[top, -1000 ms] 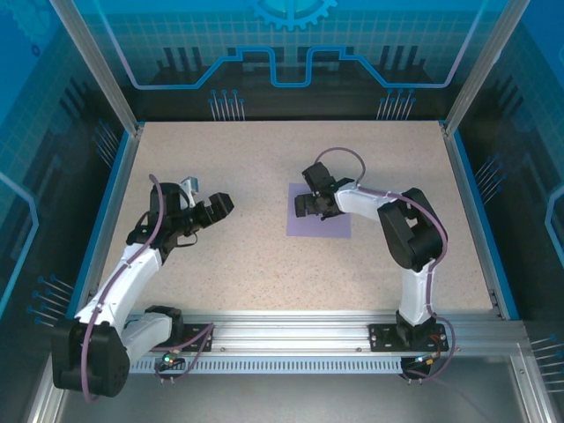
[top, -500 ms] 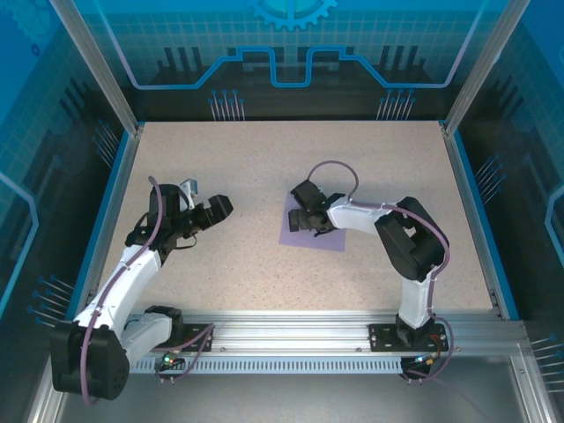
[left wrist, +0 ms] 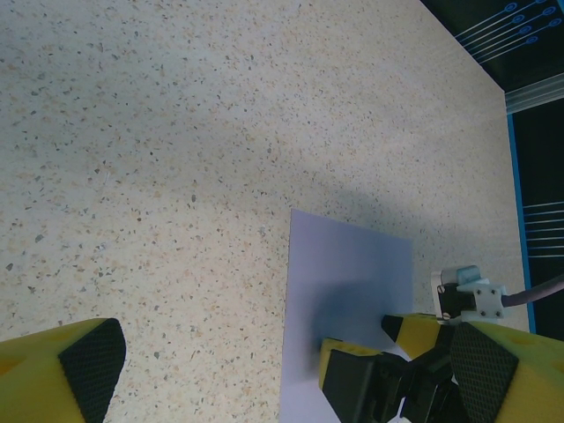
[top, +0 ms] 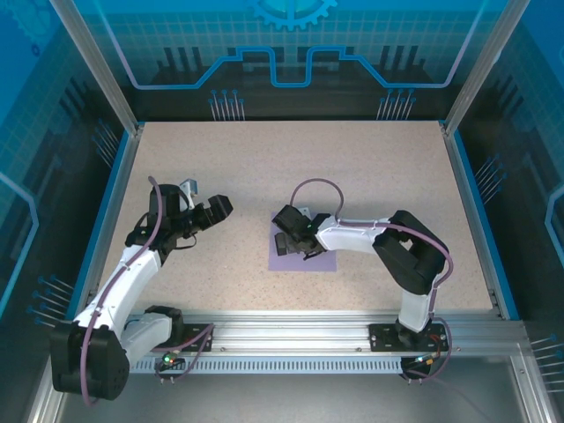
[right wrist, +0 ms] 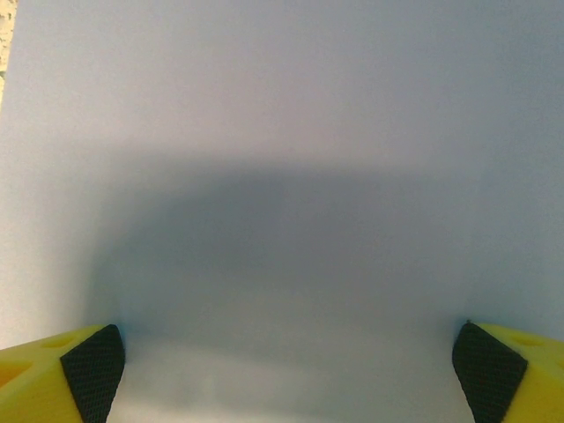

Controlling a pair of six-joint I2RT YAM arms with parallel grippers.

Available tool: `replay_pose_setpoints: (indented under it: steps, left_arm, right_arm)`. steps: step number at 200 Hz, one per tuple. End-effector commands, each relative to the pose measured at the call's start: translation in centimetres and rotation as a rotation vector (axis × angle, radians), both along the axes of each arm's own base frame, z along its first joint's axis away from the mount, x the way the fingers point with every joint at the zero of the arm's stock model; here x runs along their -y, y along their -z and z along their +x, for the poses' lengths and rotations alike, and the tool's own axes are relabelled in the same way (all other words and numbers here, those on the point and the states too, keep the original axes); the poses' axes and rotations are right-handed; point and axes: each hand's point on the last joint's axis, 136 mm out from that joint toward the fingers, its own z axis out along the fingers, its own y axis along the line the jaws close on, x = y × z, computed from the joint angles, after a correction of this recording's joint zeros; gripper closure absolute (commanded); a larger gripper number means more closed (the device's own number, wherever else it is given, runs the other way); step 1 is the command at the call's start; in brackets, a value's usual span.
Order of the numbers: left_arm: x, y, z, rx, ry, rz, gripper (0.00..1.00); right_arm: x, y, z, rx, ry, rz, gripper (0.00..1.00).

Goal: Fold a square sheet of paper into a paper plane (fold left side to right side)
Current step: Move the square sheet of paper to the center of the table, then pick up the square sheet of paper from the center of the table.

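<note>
Square sheet of paper sits flat under the right tool, which is wide open. Left tool, also released, hangs well off leftward.

Speckled beige tabletop, blue edge trim, aluminium rail at near edge, blue patterned panels behind.

left arm raised, right arm stretched leftward, both jaws spread wide.
</note>
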Motion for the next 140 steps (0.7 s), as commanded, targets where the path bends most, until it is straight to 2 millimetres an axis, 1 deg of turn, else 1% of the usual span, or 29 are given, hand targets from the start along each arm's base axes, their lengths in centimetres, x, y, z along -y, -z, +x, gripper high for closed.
replay_pose_setpoints:
  steps: [1,18,30,44,59,69,86,112,140]
  left_arm:
    - [0.7,0.3,-0.5,-0.026,0.032,-0.021,0.01]
    - [1.7,0.7,-0.7,-0.058,0.077,-0.064,0.03]
    - [2.5,1.2,-1.0,-0.087,0.113,-0.091,0.04]
    - [3.6,1.7,-1.3,-0.117,0.162,-0.117,0.06]
    - [5.0,2.4,-1.8,-0.154,0.218,-0.143,0.08]
    - [6.1,2.8,-2.2,-0.180,0.257,-0.156,0.09]
    - [8.1,3.6,-2.8,-0.219,0.316,-0.161,0.13]
    - [10.8,4.9,-3.2,-0.261,0.369,-0.179,0.18]
    - [13.4,6.8,-3.6,-0.326,0.421,-0.178,0.26]
  right_arm:
    - [0.3,0.2,-2.2,-0.093,0.000,0.001,0.00]
    - [0.0,-1.6,-1.5,-0.058,-0.011,0.033,0.00]
    - [0.1,-2.8,-1.0,-0.038,-0.015,0.055,0.00]
    - [0.9,-4.1,-0.5,-0.023,-0.013,0.068,0.00]
    - [1.9,-4.8,0.2,-0.009,-0.011,0.078,0.00]
    - [2.9,-4.9,0.8,-0.006,-0.004,0.080,0.00]
    - [4.4,-4.2,1.8,-0.023,0.001,0.081,0.00]
    - [6.0,-3.2,3.6,-0.040,0.006,0.103,0.00]
    - [6.6,-2.2,5.1,-0.057,-0.007,0.113,0.00]
